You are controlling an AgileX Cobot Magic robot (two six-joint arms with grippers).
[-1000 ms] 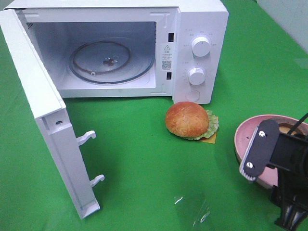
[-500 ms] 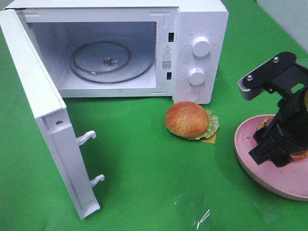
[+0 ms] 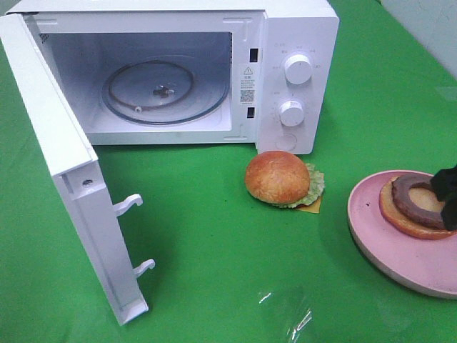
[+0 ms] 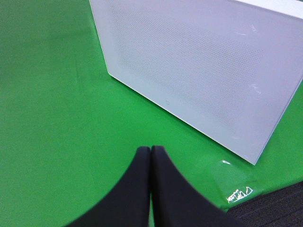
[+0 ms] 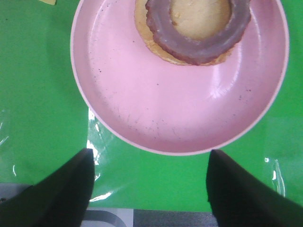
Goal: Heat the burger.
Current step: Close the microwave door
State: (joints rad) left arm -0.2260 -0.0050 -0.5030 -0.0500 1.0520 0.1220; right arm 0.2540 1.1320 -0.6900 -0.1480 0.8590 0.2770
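— Now that the right gripper [image 5: 149,189] has pulled back from over the pink plate [image 3: 371,236] almost out of the high view, what does it leave behind?

— Its jaws stand wide apart and empty. The burger is in two parts: the bottom bun with the ring patty [image 3: 414,204] rests on the plate, while the top half [image 3: 280,179], bun, lettuce and cheese, sits on the green cloth [image 3: 214,271] just in front of the microwave [image 3: 296,36].

— And the left gripper [image 4: 150,156]?

— Closed, holding nothing, beside the open door [image 3: 68,186]. The turntable [image 3: 166,91] is bare, so heating likely has not started.
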